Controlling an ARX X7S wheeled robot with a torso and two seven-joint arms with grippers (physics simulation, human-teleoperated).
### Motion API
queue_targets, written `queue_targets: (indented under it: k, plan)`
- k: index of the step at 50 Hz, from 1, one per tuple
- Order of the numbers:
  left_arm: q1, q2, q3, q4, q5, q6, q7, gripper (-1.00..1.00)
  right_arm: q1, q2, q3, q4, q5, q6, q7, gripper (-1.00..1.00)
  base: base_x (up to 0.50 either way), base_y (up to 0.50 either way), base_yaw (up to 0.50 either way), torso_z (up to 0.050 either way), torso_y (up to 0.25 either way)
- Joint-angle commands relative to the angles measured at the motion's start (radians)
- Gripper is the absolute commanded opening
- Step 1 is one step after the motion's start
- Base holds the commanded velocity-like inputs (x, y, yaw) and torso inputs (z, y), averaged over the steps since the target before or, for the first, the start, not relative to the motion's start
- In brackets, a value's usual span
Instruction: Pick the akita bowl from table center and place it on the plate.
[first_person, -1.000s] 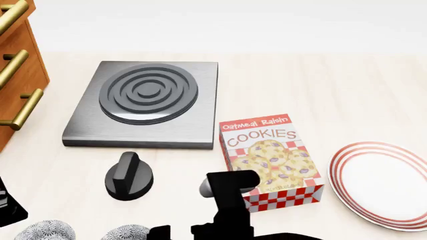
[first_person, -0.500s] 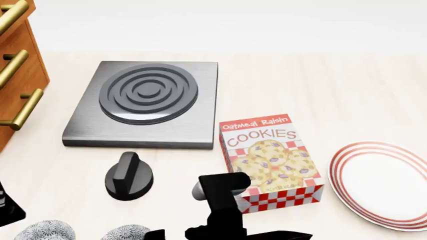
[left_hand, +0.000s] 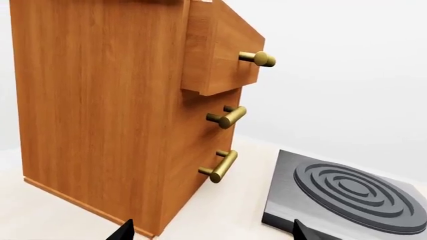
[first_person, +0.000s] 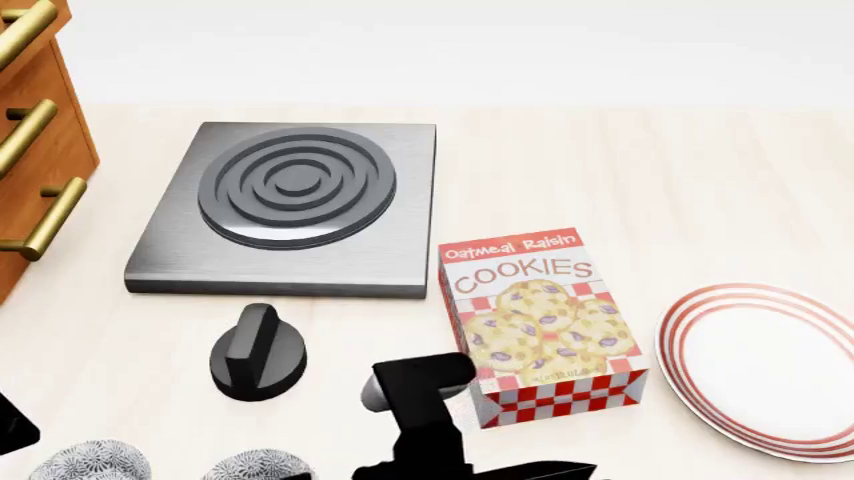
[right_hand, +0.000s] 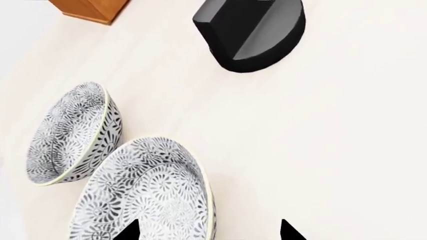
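The right gripper (right_hand: 208, 231) hangs over two speckled bowls at the near edge of the table (first_person: 694, 180), its two fingertips showing apart at the edge of the right wrist view. The bowl (right_hand: 143, 195) closest to it is the likely target; its twin (right_hand: 72, 132) sits just beside it, toward the cabinet (right_hand: 90, 9). In the head view only the tops of the pair show, at the bottom edge, near a black knob (first_person: 258, 352). The plate (first_person: 767, 365) waits well apart on the right, past the cookie box (first_person: 541, 320), which stands between bowls and plate.

The bowl looks like glazed ceramic: stiff, smooth, probably slippery, and apt to chip if dropped. Its wall curves outward, so a pinch across the rim, one finger inside and one outside, seems the surest hold. The side away from the twin gives more room.

The left gripper (left_hand: 210, 231) points at the cabinet and the hob (left_hand: 347, 192); only two dark tips show, set wide apart, holding nothing.

The carry to the plate will likely need to clear the cookie box.
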Motion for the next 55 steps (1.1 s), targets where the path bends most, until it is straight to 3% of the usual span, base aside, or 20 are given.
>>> queue_targets:
  k: [1, 24, 25, 44, 55]
  plan:
    - [0.002, -0.003, 0.003, 0.001, -0.003, 0.001, -0.005, 1.0, 0.002, -0.001, -0.02, 0.013, 0.007, -0.007, -0.006, 1.0, 0.0, 0.0, 0.0, 0.0, 0.0]
    - [-0.007, -0.009, 0.007, -0.01, -0.013, 0.003, -0.01, 1.0, 0.007, 0.002, -0.042, 0.045, 0.018, -0.031, -0.009, 1.0, 0.0, 0.0, 0.0, 0.0, 0.0]
    - [-0.007, -0.009, 0.006, -0.009, -0.013, 0.004, -0.011, 1.0, 0.007, 0.002, -0.042, 0.044, 0.019, -0.031, -0.01, -1.0, 0.0, 0.0, 0.0, 0.0, 0.0]
    - [0.0, -0.013, 0.01, -0.005, -0.02, 0.008, -0.016, 1.0, 0.004, 0.025, -0.034, -0.011, 0.039, -0.024, 0.025, -1.0, 0.0, 0.0, 0.0, 0.0, 0.0]
    - [0.006, -0.014, 0.022, 0.005, -0.018, 0.008, -0.019, 1.0, -0.049, 0.123, 0.104, -0.387, 0.065, -0.005, 0.214, -1.0, 0.0, 0.0, 0.0, 0.0, 0.0]
